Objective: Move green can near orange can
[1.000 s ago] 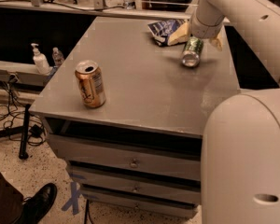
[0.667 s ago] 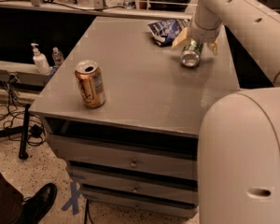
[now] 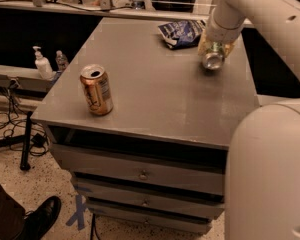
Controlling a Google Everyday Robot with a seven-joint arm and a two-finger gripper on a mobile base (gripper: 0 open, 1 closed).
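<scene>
The orange can (image 3: 96, 90) stands upright near the front left of the grey cabinet top (image 3: 155, 94). The green can (image 3: 213, 59) is at the back right, tilted, with its silver end facing the camera. My gripper (image 3: 214, 51) comes down from the white arm at the upper right. Its pale fingers (image 3: 204, 45) sit on both sides of the green can. The green can's label is mostly hidden by the gripper. A wide stretch of bare top lies between the two cans.
A blue crinkled snack bag (image 3: 182, 32) lies just left of and behind the green can. My white arm body (image 3: 270, 174) fills the lower right. Drawers are below the top. Bottles (image 3: 41, 64) stand on a ledge at the left, and a shoe (image 3: 40, 219) is on the floor.
My gripper has shifted slightly right and closed in around the green can at the back right. The orange can has not moved.
</scene>
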